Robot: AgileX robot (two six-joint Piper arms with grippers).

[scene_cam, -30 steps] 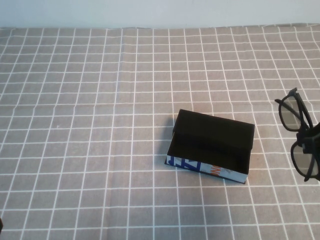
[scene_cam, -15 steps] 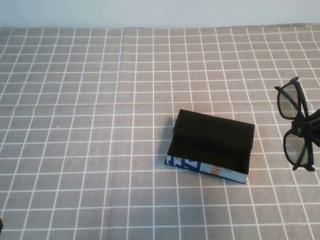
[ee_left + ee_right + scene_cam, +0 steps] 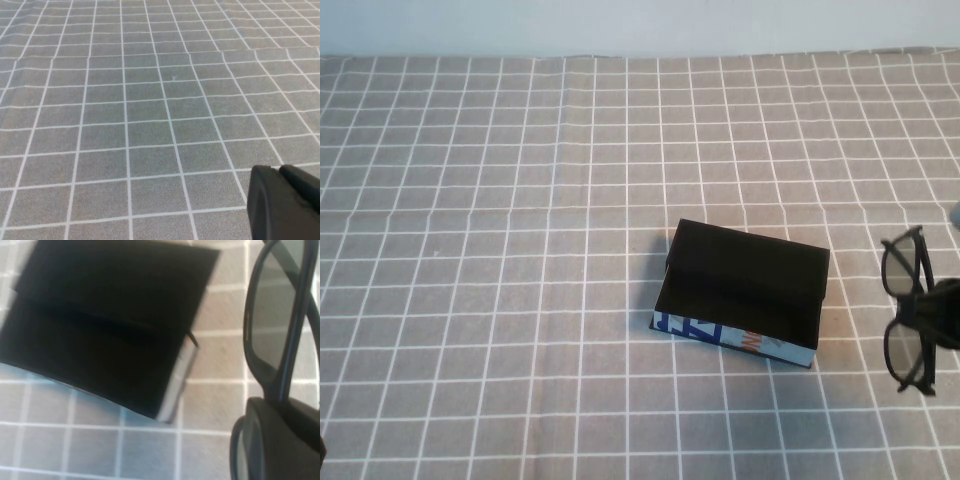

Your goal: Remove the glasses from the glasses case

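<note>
The glasses case (image 3: pixel 745 288) lies open on the checked cloth right of centre, black inside, white printed side toward me, nothing in it. It also fills the upper left of the right wrist view (image 3: pixel 110 315). The black glasses (image 3: pixel 900 272) are to the right of the case, outside it, low over the cloth. My right gripper (image 3: pixel 927 312) is shut on the glasses at the bridge, seen close in the right wrist view (image 3: pixel 272 325). My left gripper (image 3: pixel 282 197) is shut and empty over bare cloth at the near left.
A grey cloth with white grid lines (image 3: pixel 520 250) covers the table. A pale wall (image 3: pixel 620 25) runs along the far edge. A crease in the cloth (image 3: pixel 150 55) crosses the left wrist view.
My right gripper has carried the glasses toward the near side and lower, close to the cloth beside the case. The case and the left arm have not moved.
</note>
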